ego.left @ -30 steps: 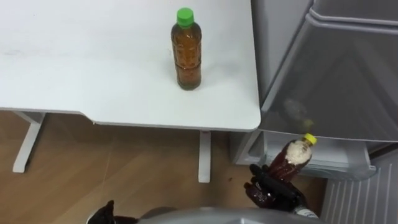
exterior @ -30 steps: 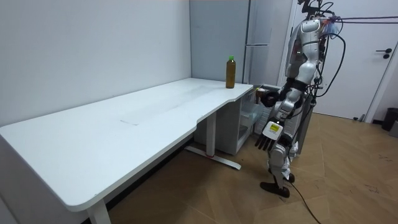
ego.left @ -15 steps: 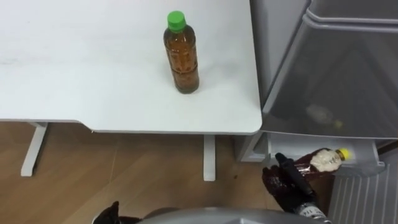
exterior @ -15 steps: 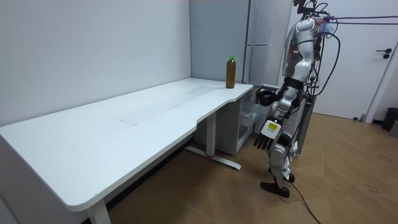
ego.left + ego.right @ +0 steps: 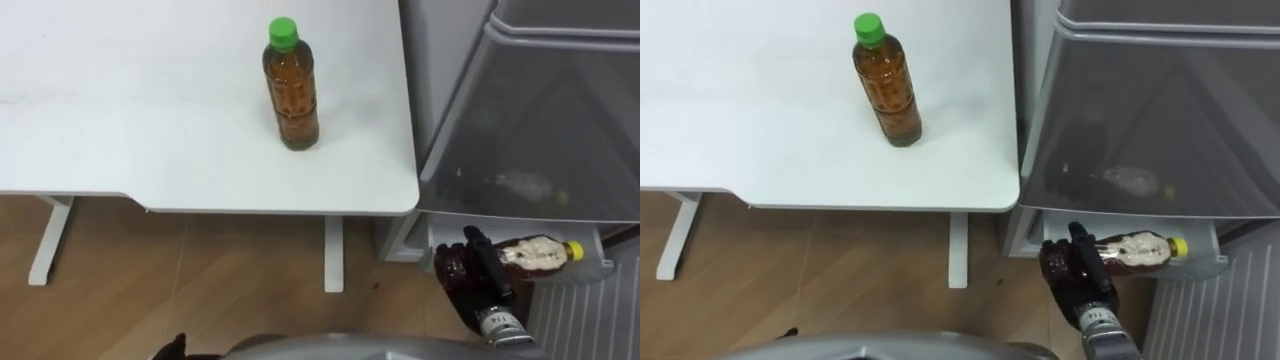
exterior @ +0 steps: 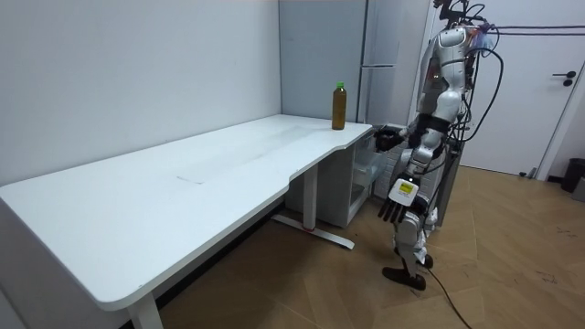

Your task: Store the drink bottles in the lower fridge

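A green-capped bottle of brown drink (image 5: 291,85) stands upright near the white table's (image 5: 140,140) right edge, also in the room view (image 6: 339,105). My right hand (image 5: 468,283) is shut on a second brown bottle with a yellow cap (image 5: 536,253). That bottle lies sideways, cap to the right, low at the open grey fridge (image 5: 540,120) over a white bin (image 5: 590,270). The same hand (image 5: 1070,272) and bottle (image 5: 1137,250) show in the right eye view. My left hand (image 6: 395,208) hangs open at my side. I stand at the table's end before the fridge.
The table's rounded corner (image 5: 405,200) and its white leg (image 5: 333,255) lie just left of my right hand. A grey glossy fridge panel (image 5: 520,150) hangs over the bottle. Wood floor (image 5: 200,270) lies below the table.
My right hand has moved right and tipped the yellow-capped bottle from a slant to lying sideways at the fridge's bottom. The green-capped bottle stays put; the view has shifted slightly.
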Tool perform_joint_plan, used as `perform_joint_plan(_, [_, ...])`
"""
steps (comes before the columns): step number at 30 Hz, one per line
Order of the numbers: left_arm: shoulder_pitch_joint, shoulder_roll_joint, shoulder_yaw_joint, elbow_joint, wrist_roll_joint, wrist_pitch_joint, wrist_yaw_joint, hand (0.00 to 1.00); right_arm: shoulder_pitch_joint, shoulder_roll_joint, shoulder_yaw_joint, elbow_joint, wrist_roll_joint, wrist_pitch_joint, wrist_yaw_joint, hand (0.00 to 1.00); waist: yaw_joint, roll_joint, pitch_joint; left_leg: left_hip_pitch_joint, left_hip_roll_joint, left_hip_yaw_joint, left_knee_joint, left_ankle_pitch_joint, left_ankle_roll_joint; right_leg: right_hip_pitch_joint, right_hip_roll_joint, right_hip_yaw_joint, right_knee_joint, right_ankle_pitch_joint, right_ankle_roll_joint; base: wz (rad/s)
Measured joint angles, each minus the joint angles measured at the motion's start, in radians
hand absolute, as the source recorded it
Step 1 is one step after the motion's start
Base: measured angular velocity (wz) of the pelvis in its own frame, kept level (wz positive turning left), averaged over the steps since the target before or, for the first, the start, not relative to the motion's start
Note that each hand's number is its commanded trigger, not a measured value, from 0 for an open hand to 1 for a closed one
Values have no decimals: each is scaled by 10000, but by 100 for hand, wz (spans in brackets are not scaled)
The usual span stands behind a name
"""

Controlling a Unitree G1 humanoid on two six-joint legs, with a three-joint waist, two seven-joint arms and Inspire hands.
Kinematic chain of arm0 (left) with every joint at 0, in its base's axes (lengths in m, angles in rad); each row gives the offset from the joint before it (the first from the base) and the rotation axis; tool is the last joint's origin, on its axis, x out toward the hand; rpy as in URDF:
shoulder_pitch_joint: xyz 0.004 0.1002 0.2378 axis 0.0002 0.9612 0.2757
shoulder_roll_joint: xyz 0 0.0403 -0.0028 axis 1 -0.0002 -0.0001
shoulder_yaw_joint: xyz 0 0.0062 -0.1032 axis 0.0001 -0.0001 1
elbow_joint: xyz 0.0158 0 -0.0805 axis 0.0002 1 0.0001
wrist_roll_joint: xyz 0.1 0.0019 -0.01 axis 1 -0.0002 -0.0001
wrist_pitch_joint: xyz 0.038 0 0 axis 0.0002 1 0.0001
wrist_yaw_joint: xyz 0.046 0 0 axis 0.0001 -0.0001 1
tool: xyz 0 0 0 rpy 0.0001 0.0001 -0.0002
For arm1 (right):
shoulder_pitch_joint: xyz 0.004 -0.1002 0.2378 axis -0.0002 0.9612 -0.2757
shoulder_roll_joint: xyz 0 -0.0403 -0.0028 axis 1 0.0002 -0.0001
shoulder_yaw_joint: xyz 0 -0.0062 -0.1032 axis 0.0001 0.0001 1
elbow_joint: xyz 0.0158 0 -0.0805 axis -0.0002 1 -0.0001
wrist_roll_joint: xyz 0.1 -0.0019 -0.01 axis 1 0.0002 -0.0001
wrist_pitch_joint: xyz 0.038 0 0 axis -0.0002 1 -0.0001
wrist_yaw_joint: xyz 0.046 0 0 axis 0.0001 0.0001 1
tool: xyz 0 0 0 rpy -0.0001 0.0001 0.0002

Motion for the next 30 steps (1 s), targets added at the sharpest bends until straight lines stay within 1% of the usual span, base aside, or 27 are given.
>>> perform_joint_plan(2, [88,3,2,0,51,8,-2,0,-88,-2,-177,0,7,-4,-165,100,-1,2,0,-2,0,-33,28,2,3,27,-10,-44,0,-3,5,7])
perform_joint_plan(4, [188,12,65,-2,621,80,-32,0,-167,-15,-436,0,7,-2,-320,100,1,-4,5,-76,-9,-198,107,1,4,14,-13,-98,1,-4,7,9])
perform_joint_plan(6, [258,22,67,-3,962,137,-63,0,-244,-86,-531,3,25,-7,-515,100,11,6,6,-154,-10,-215,167,0,3,-32,-13,-116,4,-6,10,6])
perform_joint_plan(8, [270,27,71,-1,1295,249,-196,0,-354,-191,-531,23,28,-6,-578,100,8,38,17,-325,-10,-220,280,0,3,-133,-12,-146,4,-6,9,6])
perform_joint_plan(10, [148,26,69,-2,1679,322,-269,0,-566,-209,-560,207,47,-1,-577,100,-39,77,31,-605,-9,-241,463,1,1,-313,-4,-218,41,0,0,10])
perform_joint_plan(11, [123,31,69,-7,1687,345,-278,0,-616,-211,-582,259,60,8,-575,100,-57,86,32,-676,-10,-262,500,1,1,-367,-5,-241,61,1,-2,10])
perform_joint_plan(13, [-87,76,43,-21,1684,491,-363,0,-1071,-240,-714,731,64,18,-666,100,-110,142,10,-1176,-14,-342,780,10,7,-753,-8,-353,171,3,-10,14])
perform_joint_plan(14, [-233,92,38,-25,1686,508,-417,0,-1252,-242,-797,900,53,20,-758,100,-118,147,15,-1315,-22,-348,834,16,13,-872,-8,-366,201,6,-13,9])
perform_joint_plan(15, [-360,109,-18,-15,1678,516,-468,0,-1650,-266,-902,1247,56,15,-936,100,-116,178,18,-1507,-28,-350,842,75,28,-1056,-21,-410,212,50,-17,5])
perform_joint_plan(17, [-587,124,-52,-11,1700,517,-601,0,-1929,-377,-923,1457,56,46,-978,100,-132,233,29,-1767,-30,-409,819,187,49,-1312,-67,-528,218,115,-12,10])
perform_joint_plan(19, [-923,158,-55,-11,1720,514,-709,0,-2427,-489,-1050,1970,52,104,-1083,100,-220,240,65,-2125,-87,-513,810,302,74,-1684,-115,-603,314,136,-3,13])
perform_joint_plan(21, [-1271,183,-110,14,1662,508,-709,0,-2805,-485,-1159,2233,93,104,-1153,100,-240,243,90,-2413,-130,-529,783,396,90,-2030,-148,-591,416,160,1,4])
perform_joint_plan(23, [-1575,258,-423,191,1652,500,-687,0,-3279,-491,-1264,2666,304,95,-1367,100,-233,235,97,-2607,-165,-559,673,554,118,-2373,-208,-591,544,182,7,5])
perform_joint_plan(24, [-1780,332,-597,264,1652,493,-681,0,-3557,-490,-1316,2917,318,98,-1429,100,-222,209,115,-2720,-182,-579,624,632,120,-2544,-227,-591,570,203,6,4])
perform_joint_plan(27, [-2112,397,-841,386,1640,469,-619,0,-4080,-494,-1362,3348,302,107,-1653,100,-155,214,125,-3043,-180,-581,615,693,115,-2915,-252,-639,660,239,-12,1])
perform_joint_plan(30, [-2367,400,-829,399,1736,439,-634,0,-4723,-533,-1865,3924,287,146,-1720,100,-19,215,130,-3481,-181,-587,617,781,106,-3369,-266,-689,738,272,-49,1])
